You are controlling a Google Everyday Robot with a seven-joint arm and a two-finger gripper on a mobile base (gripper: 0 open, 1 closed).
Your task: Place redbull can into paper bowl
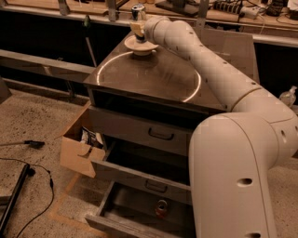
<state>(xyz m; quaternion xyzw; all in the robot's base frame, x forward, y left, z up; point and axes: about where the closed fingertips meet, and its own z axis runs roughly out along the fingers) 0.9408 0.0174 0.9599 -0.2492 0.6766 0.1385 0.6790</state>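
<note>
Gripper (138,29) releasing upright redbull can (138,10), hanging just over paper bowl (149,47); bowl sitting at cabinet (153,79) top's far corner

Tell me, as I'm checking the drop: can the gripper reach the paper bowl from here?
Probably yes. The gripper hangs just above the paper bowl at the far corner of the cabinet top, the redbull can with it, and nothing stands between.

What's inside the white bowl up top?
The redbull can sticks up above the paper bowl, with the gripper right at the can. The bowl's inside is hidden, so whether the can touches it is unclear.
</note>
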